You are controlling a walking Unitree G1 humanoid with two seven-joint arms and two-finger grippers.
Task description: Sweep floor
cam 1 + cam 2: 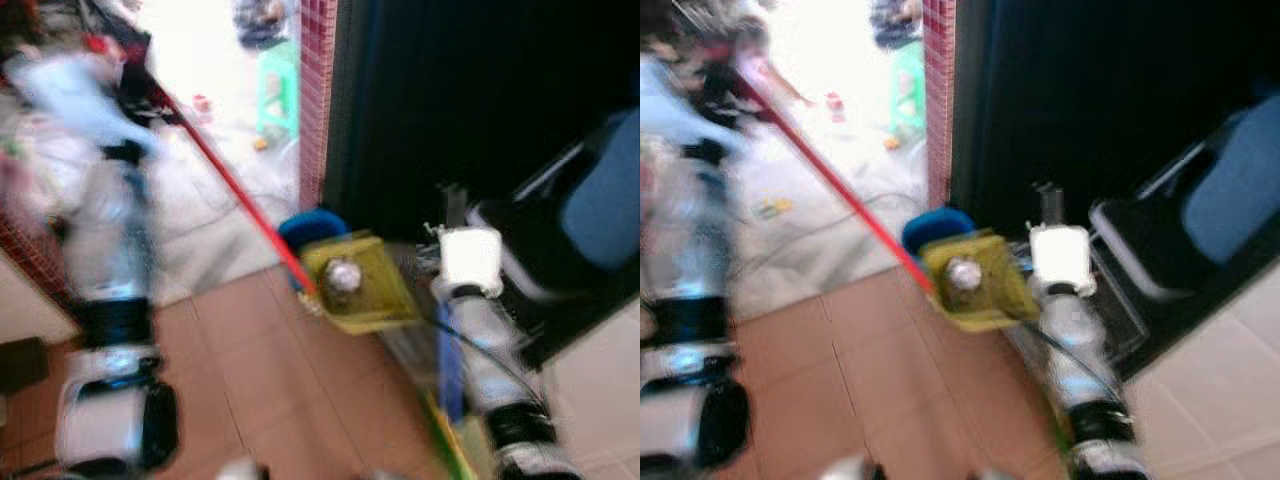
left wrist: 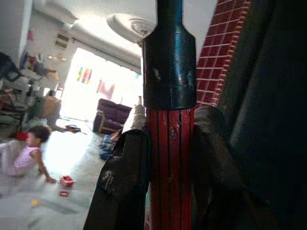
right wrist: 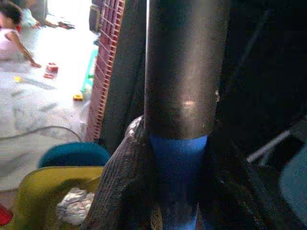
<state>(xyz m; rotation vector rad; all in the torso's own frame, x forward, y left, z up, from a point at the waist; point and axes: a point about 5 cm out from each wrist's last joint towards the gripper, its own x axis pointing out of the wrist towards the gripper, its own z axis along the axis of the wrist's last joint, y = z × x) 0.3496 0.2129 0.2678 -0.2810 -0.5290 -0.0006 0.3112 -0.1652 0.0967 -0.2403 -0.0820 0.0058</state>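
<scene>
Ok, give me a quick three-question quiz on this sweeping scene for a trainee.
1. True or false: the left gripper is shut on the red dustpan handle.
2. What lies in the yellow dustpan? A) a crumpled white wad B) a shoe C) a toy car
3. What colour is the handle section between the right gripper's fingers?

Key: 1 true. 2 A, the crumpled wad. 3 blue, the broom handle.
</scene>
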